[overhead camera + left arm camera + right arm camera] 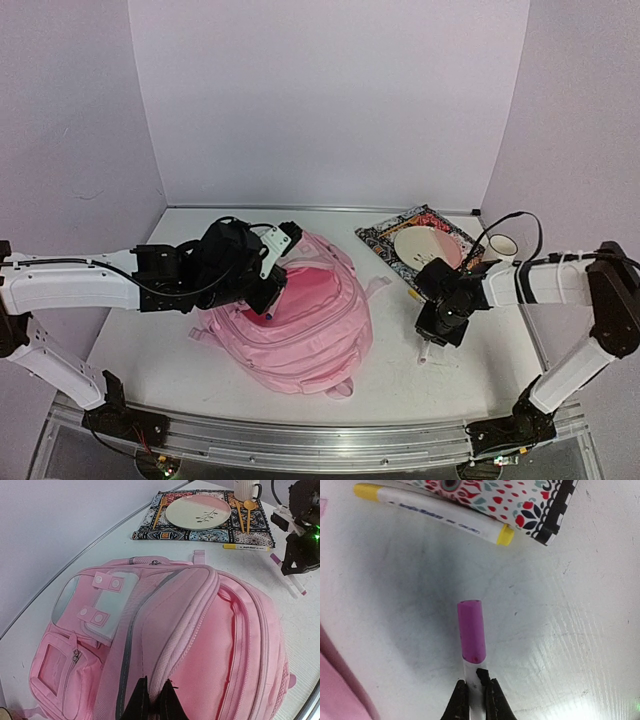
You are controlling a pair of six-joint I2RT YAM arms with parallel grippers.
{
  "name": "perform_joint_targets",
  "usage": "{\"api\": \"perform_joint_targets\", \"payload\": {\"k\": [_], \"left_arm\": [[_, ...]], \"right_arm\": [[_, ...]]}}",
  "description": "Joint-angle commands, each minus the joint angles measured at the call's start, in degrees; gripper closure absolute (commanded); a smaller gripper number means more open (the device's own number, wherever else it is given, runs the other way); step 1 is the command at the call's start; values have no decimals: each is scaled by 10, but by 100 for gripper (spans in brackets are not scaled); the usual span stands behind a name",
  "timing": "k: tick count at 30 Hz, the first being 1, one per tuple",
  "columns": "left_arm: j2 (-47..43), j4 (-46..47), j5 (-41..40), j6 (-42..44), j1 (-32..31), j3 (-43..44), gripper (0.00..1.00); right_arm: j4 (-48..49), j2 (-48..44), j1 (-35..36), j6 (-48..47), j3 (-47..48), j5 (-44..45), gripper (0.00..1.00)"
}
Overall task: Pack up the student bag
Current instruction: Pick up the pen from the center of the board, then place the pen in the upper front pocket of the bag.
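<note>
1. The backpack lies flat on the table, left of centre and in front of the left arm. Its main pocket is unzipped and gaping.
2. The left gripper has its fingers pressed almost together on the raised rim of that opening. It appears to be pinching the fabric to hold the mouth up.
3. Only pink lining shows inside the opening, and I see nothing packed there yet. The deeper part is hidden, so this is a judgement.
4. The right gripper is closed on the white barrel of a purple marker, just below its cap. I cannot tell whether the marker is lifted or touching the table.
5. A yellow marker lies just beside the edge of the placemat, not yet picked up.
6. A plate, wooden spoons and a mug sit on or by the placemat, well apart from the backpack.
7. By my judgement, the task is at an early stage. The purple marker has to travel to the opening, and the yellow one follows.
</note>
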Motion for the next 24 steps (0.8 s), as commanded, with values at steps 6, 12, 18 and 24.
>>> {"api": "perform_joint_targets", "payload": {"k": [6,12,18,24], "left_arm": [[-17,62,5,6,2,11,100],[-13,63,12,3,2,12,100],[-13,62,19,3,2,12,100],[-16,62,37,3,2,12,100]], "right_arm": [[-16,-135,80,6,44,19,100],[55,-150,161,39,79,35,100],[188,-95,222,54,115,28,100],[248,2,253,66,204,29,100]]}}
